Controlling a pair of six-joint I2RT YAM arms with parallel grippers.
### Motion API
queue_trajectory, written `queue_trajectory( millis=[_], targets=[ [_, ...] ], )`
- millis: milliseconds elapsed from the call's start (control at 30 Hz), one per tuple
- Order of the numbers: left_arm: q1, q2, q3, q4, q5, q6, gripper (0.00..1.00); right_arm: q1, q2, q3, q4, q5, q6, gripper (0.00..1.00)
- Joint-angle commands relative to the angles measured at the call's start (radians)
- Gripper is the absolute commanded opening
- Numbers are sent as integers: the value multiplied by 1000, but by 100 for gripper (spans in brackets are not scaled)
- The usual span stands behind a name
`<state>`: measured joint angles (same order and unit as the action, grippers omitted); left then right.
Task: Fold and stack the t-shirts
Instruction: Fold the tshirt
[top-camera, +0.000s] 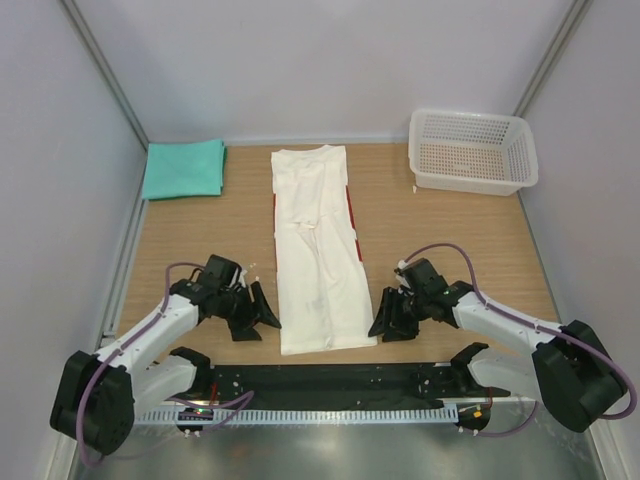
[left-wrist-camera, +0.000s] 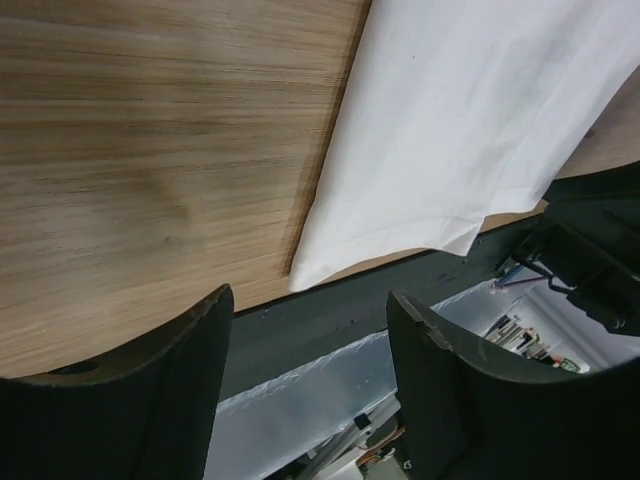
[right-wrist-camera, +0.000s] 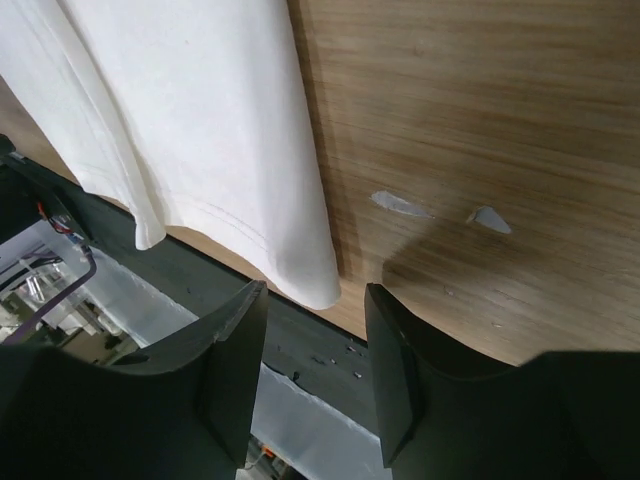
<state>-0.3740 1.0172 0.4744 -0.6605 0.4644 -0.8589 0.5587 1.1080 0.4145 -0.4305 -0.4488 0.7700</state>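
The white t-shirt lies folded into a long narrow strip down the middle of the table, red print showing at its edges. Its near hem corner shows in both wrist views. The teal-green t-shirt lies folded at the far left. My left gripper hovers open just left of the strip's near end, nothing between its fingers. To the right of that same near end my right gripper is also open and empty, with its fingers near the hem corner.
A white mesh basket stands at the far right. The table's near edge meets a black strip and a metal surface just below the shirt's hem. Side walls close in the table on left and right.
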Motion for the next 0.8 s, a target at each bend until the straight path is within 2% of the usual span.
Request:
queue_trajectory(
  millis=[0, 167, 333, 533, 600, 667, 767],
  targets=[
    [-40, -6, -19, 65, 20, -127, 63, -5, -26, -45, 110, -79, 84, 49],
    [-130, 23, -16, 12, -85, -202, 54, -3, -16, -49, 101, -74, 61, 49],
    [-213, 43, -23, 58, -124, -253, 49, -5, -14, -57, 87, -57, 57, 48],
    [-273, 150, -53, 150, -121, -296, 44, -5, -25, -62, 70, -57, 49, 47],
    [-279, 162, -57, 157, -144, -301, 39, -5, -34, -63, 65, -54, 43, 47],
    [-282, 138, -75, 160, -177, -319, 35, -5, -42, -68, 67, -53, 46, 47],
    [-281, 101, -111, 209, -181, -347, 35, -5, -48, -75, 68, -56, 51, 47]
  ],
)
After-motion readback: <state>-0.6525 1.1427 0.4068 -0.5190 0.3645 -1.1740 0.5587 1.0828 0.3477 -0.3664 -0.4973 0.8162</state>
